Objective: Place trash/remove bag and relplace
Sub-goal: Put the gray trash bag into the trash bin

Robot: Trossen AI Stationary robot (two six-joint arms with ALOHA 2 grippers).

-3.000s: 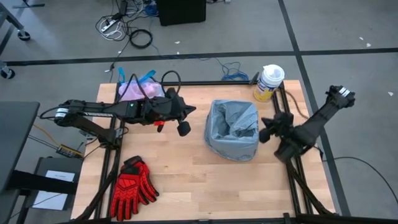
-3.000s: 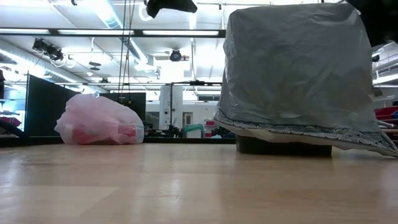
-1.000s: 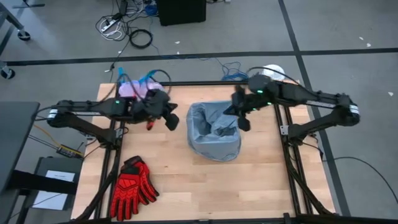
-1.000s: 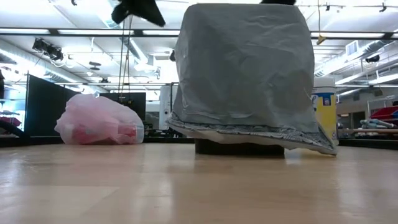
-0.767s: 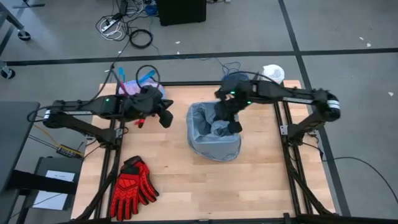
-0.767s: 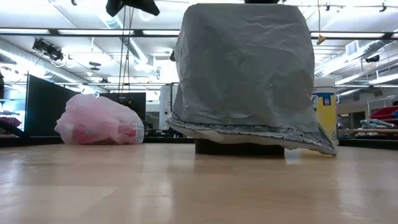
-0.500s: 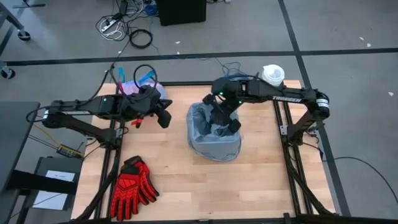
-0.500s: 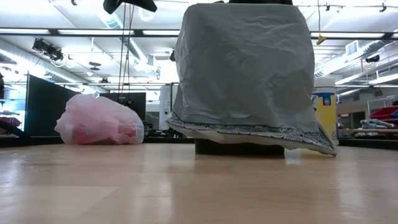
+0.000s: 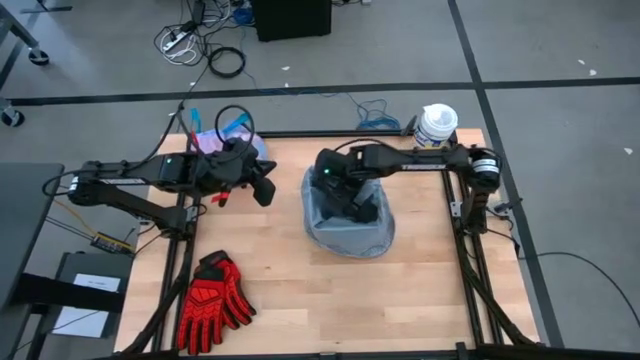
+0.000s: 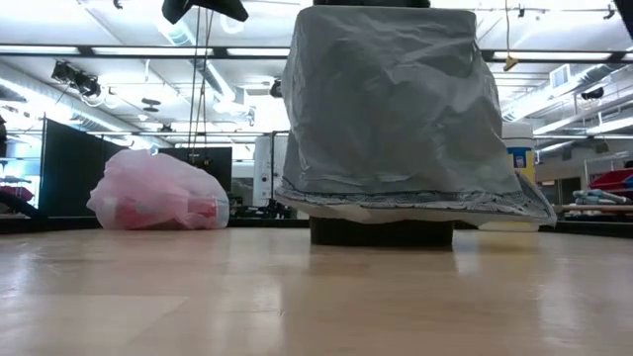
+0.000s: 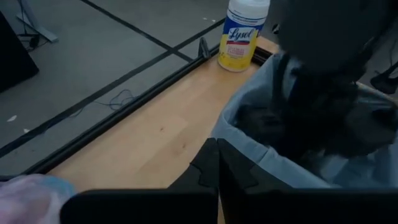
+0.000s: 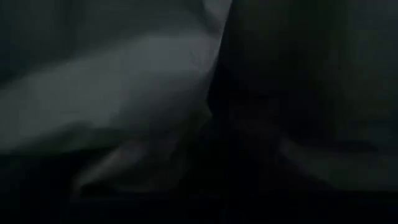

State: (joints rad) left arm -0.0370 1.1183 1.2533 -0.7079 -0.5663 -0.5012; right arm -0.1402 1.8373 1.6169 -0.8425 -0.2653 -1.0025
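The grey-blue liner (image 9: pixel 345 228) is draped over the bin in the middle of the table, and its hem hangs down the outside (image 10: pixel 396 109). The bin's dark base (image 10: pixel 381 232) stands on the wood. My right gripper (image 9: pixel 358 203) reaches down into the lined bin from the far right; the right wrist view shows only dark folds. The tied pink bag (image 9: pixel 213 143) with blue ties rests on the table's far left corner (image 10: pixel 158 191). My left gripper (image 9: pixel 263 188) hovers shut above the table between the pink bag and the bin (image 11: pixel 217 149). No loose trash shows.
A yellow tub with a white lid (image 9: pixel 435 125) stands at the far right corner (image 11: pixel 244 31). Red gloves (image 9: pixel 212 300) lie near the near left corner. Black frame rails (image 9: pixel 465 250) run along the table's left and right sides. Bare wood (image 9: pixel 330 300) spreads along the near side.
My right gripper has moved from the bin's right rim toward the table's left and down into the lined bin. The liner's hanging hem on the right side has lifted and spread out level. The bin has shifted a little toward the table's left.
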